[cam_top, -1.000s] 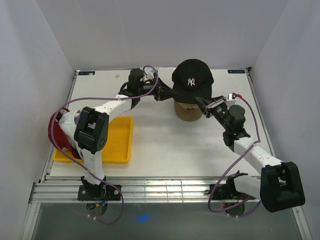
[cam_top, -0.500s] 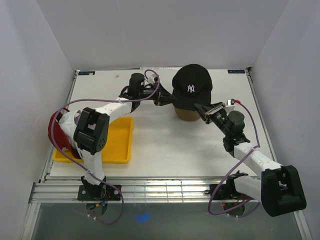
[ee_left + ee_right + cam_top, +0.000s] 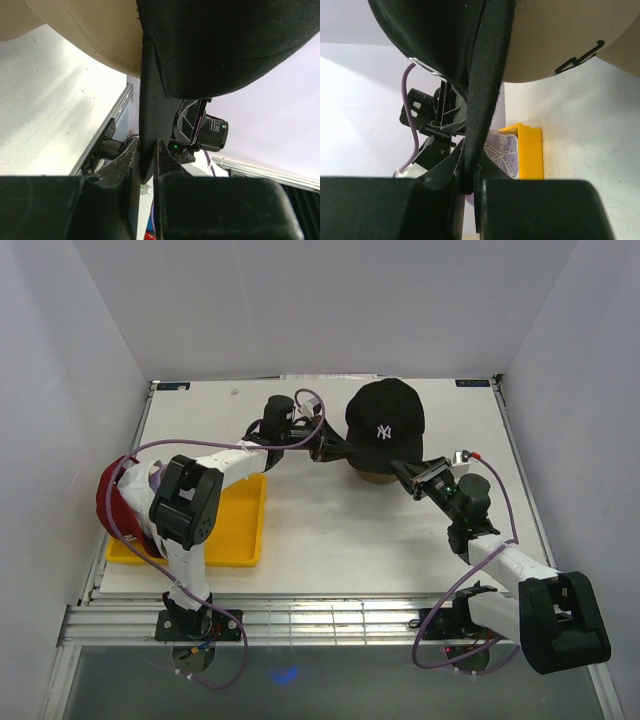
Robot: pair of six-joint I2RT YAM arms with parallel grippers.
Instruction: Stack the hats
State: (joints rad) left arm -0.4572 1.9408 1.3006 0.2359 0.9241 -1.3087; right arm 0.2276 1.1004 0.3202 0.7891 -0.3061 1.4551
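At far left we see a red cap by the yellow tray. Our left claw pinches the black cap by its left rim. The black cap sits over the tan cap on the bench, and our right claw pinches its right rim.

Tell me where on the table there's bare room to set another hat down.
Widest bare patch: the near-middle of the table, between the yellow tray and the right arm. The far-left corner behind the left arm is bare too. Crowded: around the black cap, pinched by the left end effector and right end effector over the tan cap.
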